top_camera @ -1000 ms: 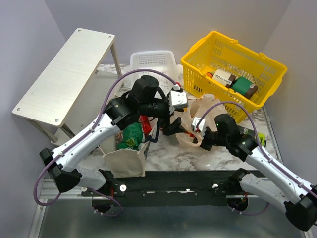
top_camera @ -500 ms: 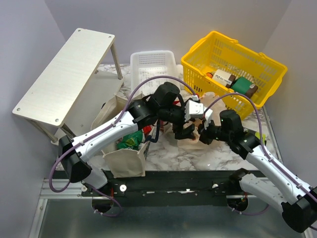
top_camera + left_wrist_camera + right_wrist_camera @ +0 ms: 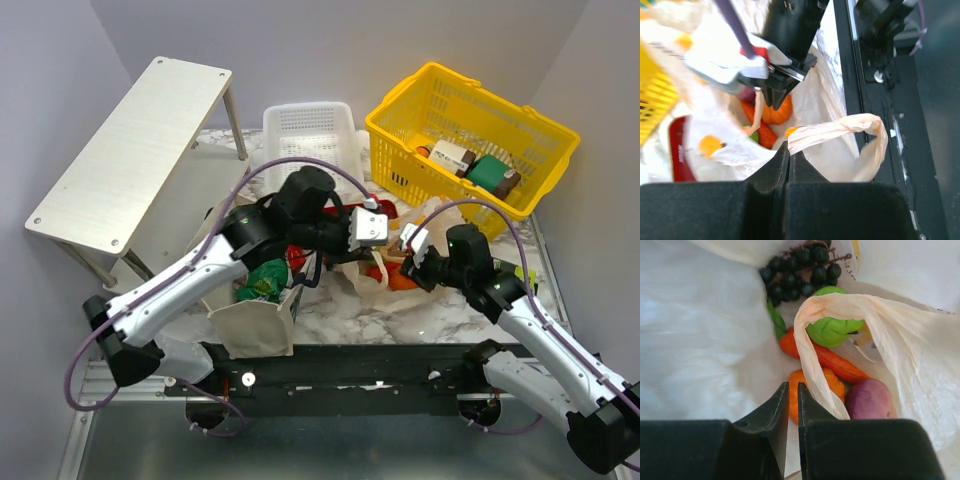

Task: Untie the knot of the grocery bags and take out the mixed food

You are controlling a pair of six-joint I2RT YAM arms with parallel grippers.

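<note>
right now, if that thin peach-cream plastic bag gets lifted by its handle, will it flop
Likely floppy: the thin peach-cream plastic bag shows a sagging, crumpled handle loop. Probably light, being thin wrinkled film. The round orange inside may roll.

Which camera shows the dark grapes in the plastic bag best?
The right wrist view: the dark grapes lie in plain sight inside the plastic bag, just beyond the green apple. The left wrist view shows the bag's opening but no grapes; in the top external view they cannot be made out.
</note>
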